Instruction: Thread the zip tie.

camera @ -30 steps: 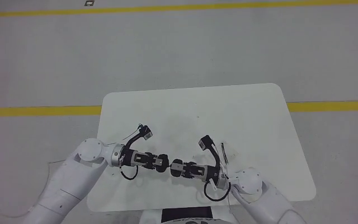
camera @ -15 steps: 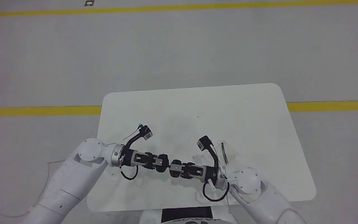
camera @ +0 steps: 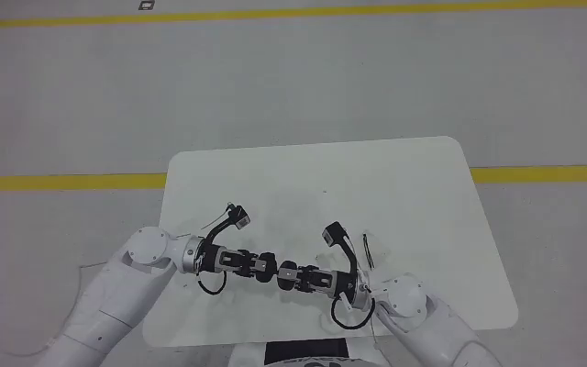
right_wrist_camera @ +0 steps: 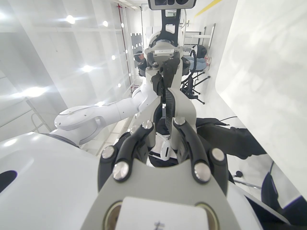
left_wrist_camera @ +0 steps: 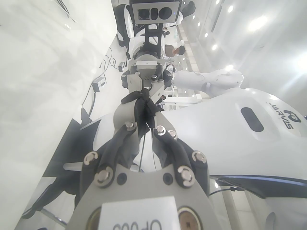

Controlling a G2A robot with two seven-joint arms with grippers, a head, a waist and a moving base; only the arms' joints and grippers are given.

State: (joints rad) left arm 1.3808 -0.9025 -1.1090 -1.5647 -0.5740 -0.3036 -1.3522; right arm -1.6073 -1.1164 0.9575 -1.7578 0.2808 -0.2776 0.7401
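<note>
Over white table (camera: pixel 413 183), lower centre: left gripper (camera: pixel 270 265) and right gripper (camera: pixel 287 272) tip to tip, each pinching zip tie (right_wrist_camera: pixel 169 106) (lengthwise between them).

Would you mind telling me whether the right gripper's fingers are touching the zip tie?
Touching. The right wrist view shows the black zip tie strap pinched between the two grey fingers of the right gripper, with no gap visible.

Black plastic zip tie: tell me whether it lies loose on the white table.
No. The black plastic zip tie is clamped at its two ends by the right gripper and the left gripper, which meet tip to tip.
</note>
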